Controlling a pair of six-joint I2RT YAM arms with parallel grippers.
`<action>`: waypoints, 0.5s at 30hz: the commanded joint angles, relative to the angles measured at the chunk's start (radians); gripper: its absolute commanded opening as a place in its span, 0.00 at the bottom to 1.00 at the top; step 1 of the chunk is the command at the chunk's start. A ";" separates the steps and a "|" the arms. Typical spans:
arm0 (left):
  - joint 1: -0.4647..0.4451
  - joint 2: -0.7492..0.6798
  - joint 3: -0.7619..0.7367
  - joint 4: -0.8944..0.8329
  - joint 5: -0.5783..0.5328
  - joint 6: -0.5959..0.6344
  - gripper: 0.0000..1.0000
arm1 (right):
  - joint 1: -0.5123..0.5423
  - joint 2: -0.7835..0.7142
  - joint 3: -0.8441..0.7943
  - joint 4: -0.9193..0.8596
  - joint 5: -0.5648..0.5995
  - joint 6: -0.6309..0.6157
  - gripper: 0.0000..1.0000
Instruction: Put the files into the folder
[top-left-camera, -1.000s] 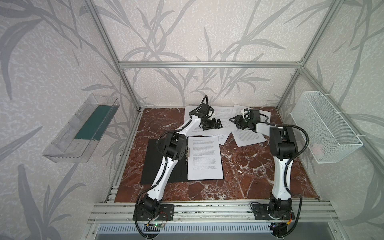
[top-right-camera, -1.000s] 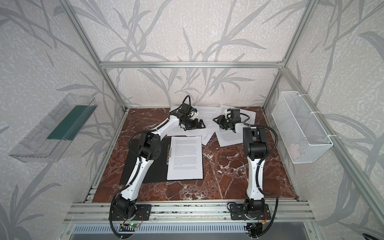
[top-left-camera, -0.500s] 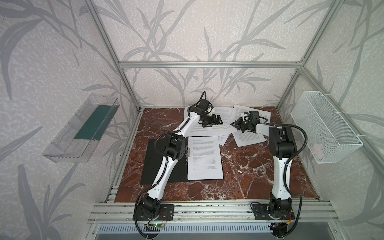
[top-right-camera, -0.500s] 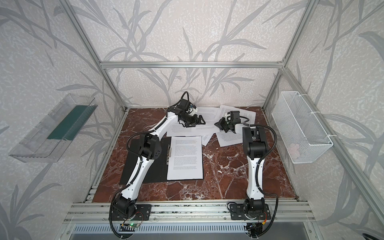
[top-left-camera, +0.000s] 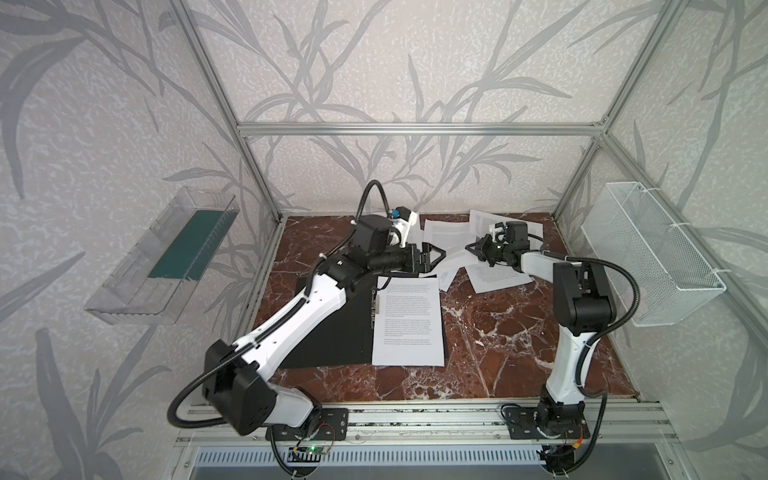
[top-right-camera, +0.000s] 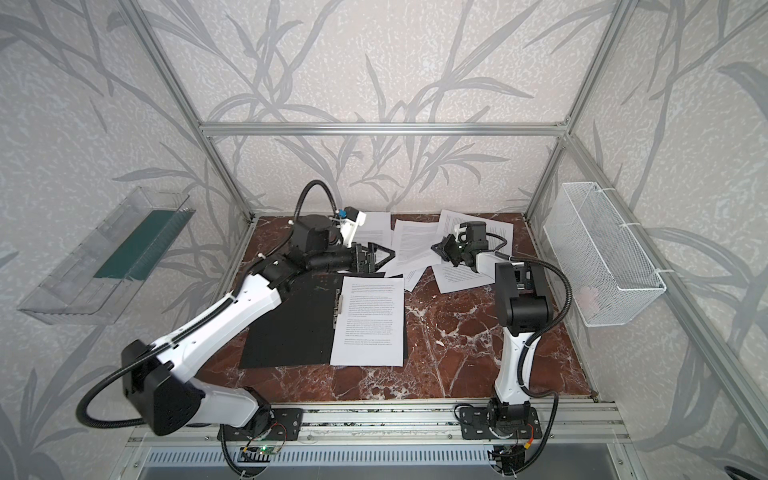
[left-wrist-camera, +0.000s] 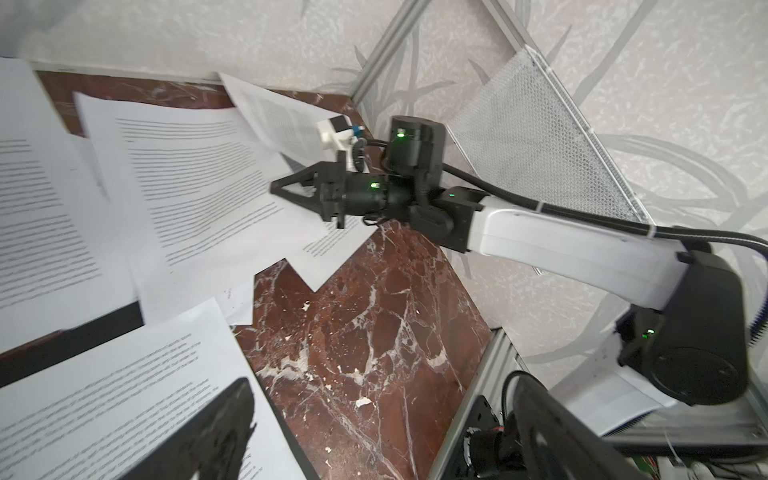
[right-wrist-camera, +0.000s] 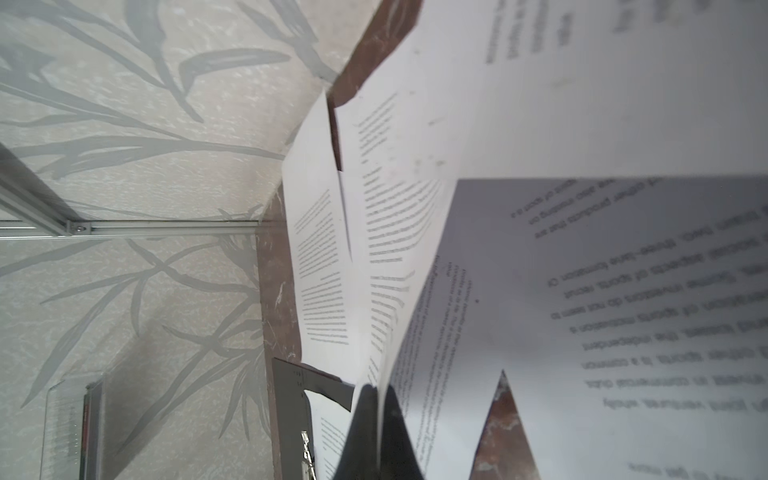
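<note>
Marble tabletop, loose files at the back; right hand pinched shut on one of them, left hand wide open, empty.

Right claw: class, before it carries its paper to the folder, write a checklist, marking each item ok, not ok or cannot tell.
1. Right claw shut on a sheet: ok.
2. Only one sheet pinched: cannot tell.
3. Folder open, black inside up: ok.
4. Filed sheet lies flat: ok.
5. Route to the folder free: not ok; the open left claw hangs at its far edge.
</note>
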 joint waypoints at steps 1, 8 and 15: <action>0.005 -0.125 -0.205 0.079 -0.124 -0.053 0.99 | 0.017 -0.084 0.013 0.012 0.060 -0.026 0.00; -0.005 -0.239 -0.492 0.089 -0.109 -0.080 0.99 | 0.077 -0.080 0.142 -0.048 0.057 -0.044 0.00; -0.043 -0.159 -0.548 0.068 -0.115 -0.051 0.99 | 0.135 -0.193 0.090 -0.001 0.047 -0.011 0.00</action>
